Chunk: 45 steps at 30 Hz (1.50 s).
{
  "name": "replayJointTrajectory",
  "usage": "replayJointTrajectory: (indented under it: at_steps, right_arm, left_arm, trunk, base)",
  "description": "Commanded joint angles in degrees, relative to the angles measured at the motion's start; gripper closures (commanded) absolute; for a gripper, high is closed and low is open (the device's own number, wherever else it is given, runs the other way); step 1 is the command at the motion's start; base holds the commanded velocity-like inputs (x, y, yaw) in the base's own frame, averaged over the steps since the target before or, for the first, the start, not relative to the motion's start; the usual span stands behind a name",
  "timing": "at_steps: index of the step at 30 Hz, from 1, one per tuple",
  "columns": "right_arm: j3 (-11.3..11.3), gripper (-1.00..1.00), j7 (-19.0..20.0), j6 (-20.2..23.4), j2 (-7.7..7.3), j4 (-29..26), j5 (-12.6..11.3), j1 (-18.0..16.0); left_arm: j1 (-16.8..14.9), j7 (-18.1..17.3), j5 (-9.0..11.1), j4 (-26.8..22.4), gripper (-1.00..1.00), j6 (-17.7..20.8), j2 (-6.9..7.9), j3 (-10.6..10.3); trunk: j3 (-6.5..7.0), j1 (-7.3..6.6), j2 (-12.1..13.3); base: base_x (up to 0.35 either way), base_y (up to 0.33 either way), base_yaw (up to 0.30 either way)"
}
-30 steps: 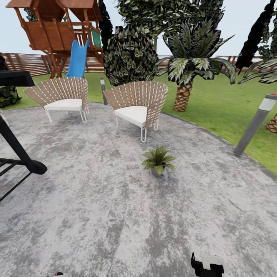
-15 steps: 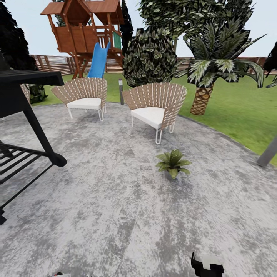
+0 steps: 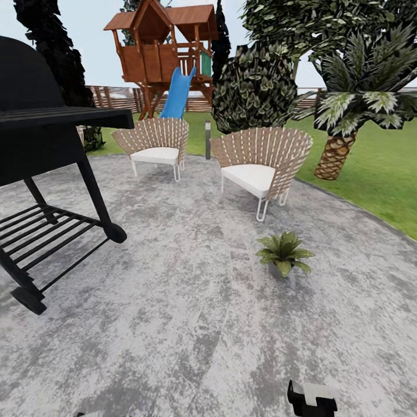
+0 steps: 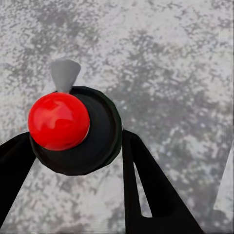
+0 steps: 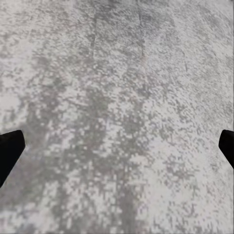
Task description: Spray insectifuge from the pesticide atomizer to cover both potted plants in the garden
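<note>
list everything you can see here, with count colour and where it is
potted plant: one, green leaves in a grey pot, on the patio right of centre
chairs: two, brown slats with white seats, at the patio's far edge
grill: one, black, on the patio at left
playhouse: one, brown wood with a blue slide, on the lawn behind the chairs
palm: one, scaly brown trunk, on the lawn at right
fence: brown slats, far back
patio: grey stone
left fingers: black, either side of a black object with a red knob
right fingers: black, wide apart over bare patio
</note>
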Motion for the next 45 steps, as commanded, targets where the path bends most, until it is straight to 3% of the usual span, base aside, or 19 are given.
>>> replayJointTrajectory:
  at_steps: [1,45]
  right_arm:
    - [-0.46,-1.0,-0.2,-0.15,0.0,0.04,0.61,-0.02]
    - [-0.46,-1.0,-0.2,-0.1,0.0,0.04,0.66,-0.03]
  left_arm:
    - [-0.06,-0.55,-0.04,0.04,1.0,-0.14,-0.01,0.49]
    - [-0.06,-0.57,-0.16,0.22,1.0,0.0,-0.2,0.45]
  trunk:
    - [-0.01,-0.01,-0.02]
    - [2.16,-0.01,-0.02]
  base:
    - [0.0,0.0,0.273]
    - [-0.032,0.035,0.253]
